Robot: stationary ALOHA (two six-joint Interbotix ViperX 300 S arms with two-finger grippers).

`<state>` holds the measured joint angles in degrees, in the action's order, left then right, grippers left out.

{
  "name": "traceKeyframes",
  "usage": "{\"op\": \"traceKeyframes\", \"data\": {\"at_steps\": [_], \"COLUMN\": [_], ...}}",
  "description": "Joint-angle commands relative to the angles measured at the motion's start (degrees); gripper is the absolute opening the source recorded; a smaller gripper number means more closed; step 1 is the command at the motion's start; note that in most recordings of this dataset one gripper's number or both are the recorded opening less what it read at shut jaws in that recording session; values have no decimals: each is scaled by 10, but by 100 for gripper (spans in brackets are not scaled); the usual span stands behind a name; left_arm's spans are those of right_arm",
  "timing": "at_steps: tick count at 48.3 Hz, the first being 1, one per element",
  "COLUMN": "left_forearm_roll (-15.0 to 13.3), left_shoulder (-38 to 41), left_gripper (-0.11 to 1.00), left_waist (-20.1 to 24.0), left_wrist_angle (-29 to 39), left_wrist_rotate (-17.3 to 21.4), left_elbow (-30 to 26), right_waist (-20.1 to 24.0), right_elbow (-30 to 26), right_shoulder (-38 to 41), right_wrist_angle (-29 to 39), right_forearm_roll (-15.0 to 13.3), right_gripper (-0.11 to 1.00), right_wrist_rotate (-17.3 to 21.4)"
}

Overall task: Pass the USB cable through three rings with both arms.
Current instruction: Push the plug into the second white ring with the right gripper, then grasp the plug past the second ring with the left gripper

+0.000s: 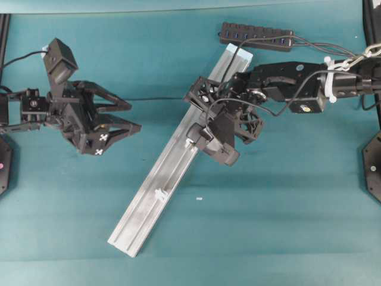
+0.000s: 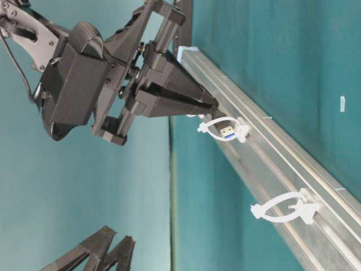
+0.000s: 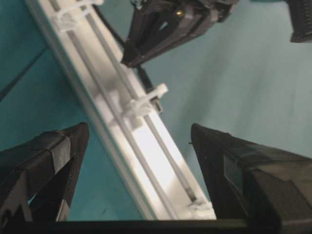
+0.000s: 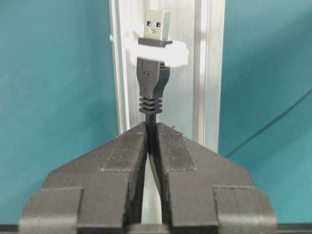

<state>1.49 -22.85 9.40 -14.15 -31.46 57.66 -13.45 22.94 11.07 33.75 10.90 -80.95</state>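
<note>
— Where did the views sit?
— One looked straight down on the bench (image 1: 268, 238); one low, close beside the rail (image 2: 293, 169) (both wrist views shared it).

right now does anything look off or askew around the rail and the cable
Nothing stands out. The rail lies diagonally but looks undamaged, its rings upright. The right end effector pinches the USB cable just behind the plug, which pokes straight through the middle ring. The left end effector waits open.
</note>
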Motion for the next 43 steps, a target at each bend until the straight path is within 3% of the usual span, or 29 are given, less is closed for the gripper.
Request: {"op": "traceKeyframes", "data": {"at_steps": [1, 16, 29, 43], "left_forearm_roll": [2, 2, 2, 2], "left_shoulder": [-10, 8, 47, 91], "left_gripper": [91, 91, 91, 91], "left_waist": [-6, -42, -74, -79], "left_wrist_angle": [-2, -1, -2, -9], "left_wrist_rotate": [-2, -56, -58, -57], "left_elbow": [-10, -24, -49, -61], "right_waist": [5, 11, 15, 24], "right_elbow": [-5, -11, -22, -25], "right_shoulder": [2, 4, 9, 9], "right_wrist_angle": [1, 7, 8, 17], "right_forearm_roll": [5, 7, 7, 18], "right_gripper": [10, 10, 10, 10], "right_wrist_rotate": [4, 17, 58, 62]}}
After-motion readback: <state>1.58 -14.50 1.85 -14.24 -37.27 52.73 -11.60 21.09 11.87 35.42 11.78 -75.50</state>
